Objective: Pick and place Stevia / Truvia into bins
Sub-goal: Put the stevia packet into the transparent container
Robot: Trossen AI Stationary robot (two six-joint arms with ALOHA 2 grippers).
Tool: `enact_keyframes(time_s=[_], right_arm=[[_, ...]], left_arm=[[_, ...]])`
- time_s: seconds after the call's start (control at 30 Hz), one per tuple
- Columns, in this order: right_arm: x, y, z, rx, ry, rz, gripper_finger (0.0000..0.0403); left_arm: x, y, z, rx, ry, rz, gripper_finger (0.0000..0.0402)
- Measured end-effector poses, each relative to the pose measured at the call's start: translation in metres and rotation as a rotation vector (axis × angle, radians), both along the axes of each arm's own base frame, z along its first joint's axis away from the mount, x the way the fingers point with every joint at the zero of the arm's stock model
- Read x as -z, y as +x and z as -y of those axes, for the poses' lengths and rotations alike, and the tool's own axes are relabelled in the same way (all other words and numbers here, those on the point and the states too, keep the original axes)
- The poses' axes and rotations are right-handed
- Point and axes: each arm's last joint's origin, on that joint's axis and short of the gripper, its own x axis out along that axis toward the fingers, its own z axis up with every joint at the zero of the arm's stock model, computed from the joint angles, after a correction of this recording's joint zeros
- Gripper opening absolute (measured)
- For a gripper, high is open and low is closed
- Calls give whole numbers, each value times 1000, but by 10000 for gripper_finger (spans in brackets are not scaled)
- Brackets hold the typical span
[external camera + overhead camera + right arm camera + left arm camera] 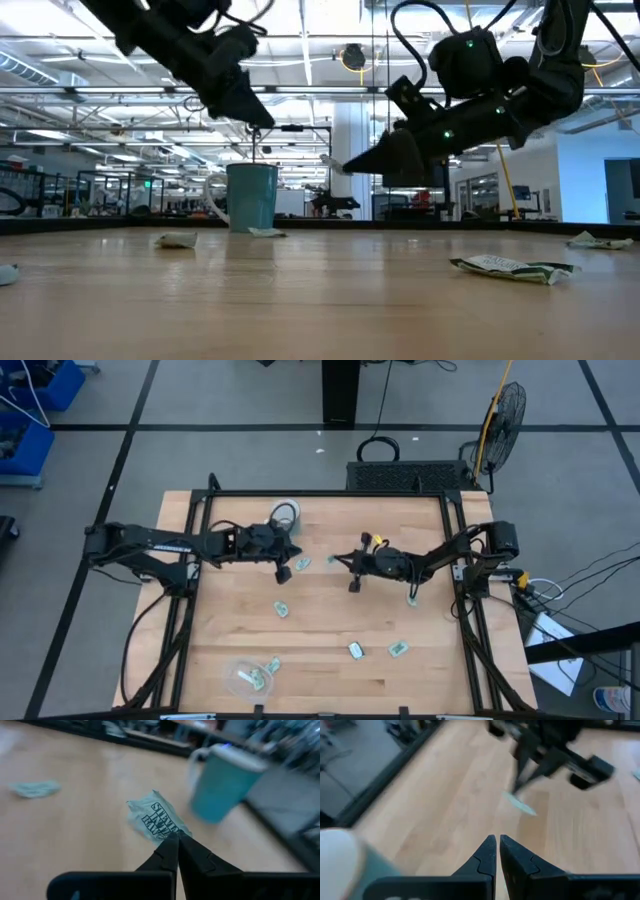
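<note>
My right gripper is shut on a pale green Stevia packet, above the table's middle. It shows in the low view too. My left gripper hangs shut and empty in the air just left of it, near the mug. Other packets lie flat on the wood. The clear round bin sits at the near left with a packet in it and another by its rim. My right gripper pinches the packet between its two fingertips by one short edge. The fingers slant down from the table's right. The packet is lifted clear of the table and sticks out ahead of the fingertips.
A pale blue and white mug stands at the table's far side, just beyond the left gripper. A dark frame runs around the table's edges. Bare wood lies between the middle and the bin.
</note>
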Motion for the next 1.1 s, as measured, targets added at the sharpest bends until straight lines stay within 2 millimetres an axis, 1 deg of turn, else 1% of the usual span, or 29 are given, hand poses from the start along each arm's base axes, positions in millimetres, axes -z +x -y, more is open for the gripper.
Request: enact_keyframes(time_s=[0.1, 0.17, 0.33, 0.43, 0.53, 0.6, 0.7, 0.8, 1.0, 1.1], right_arm=[[-4, 3, 1, -11, -87, -10, 1], [-4, 4, 1, -20, -124, -21, 1], [-5, 4, 1, -48, -254, -65, 1], [-8, 5, 1, -35, -299, -51, 1], [-10, 5, 1, -38, -329, -40, 1], [-12, 5, 1, -38, -344, -23, 1], [-12, 5, 1, -41, -351, -25, 0], [-12, 5, 1, -39, -336, -20, 0], [-13, 6, 1, -38, -330, -10, 0], [-14, 6, 0, -66, -307, 19, 0]], left_arm=[[6, 11, -1, 8, 11, 45, 33], [8, 16, -4, 10, 27, 62, 42], [16, 28, -7, 64, -15, 125, 100], [21, 34, -7, 91, -38, 142, 136], [27, 40, -7, 90, -99, 174, 159], [32, 44, -7, 79, -121, 190, 166], [39, 49, -9, 65, -118, 194, 167], [39, 52, -9, 62, -102, 237, 160], [39, 53, -10, 62, -99, 239, 124], [40, 52, -10, 60, -101, 232, 106]])
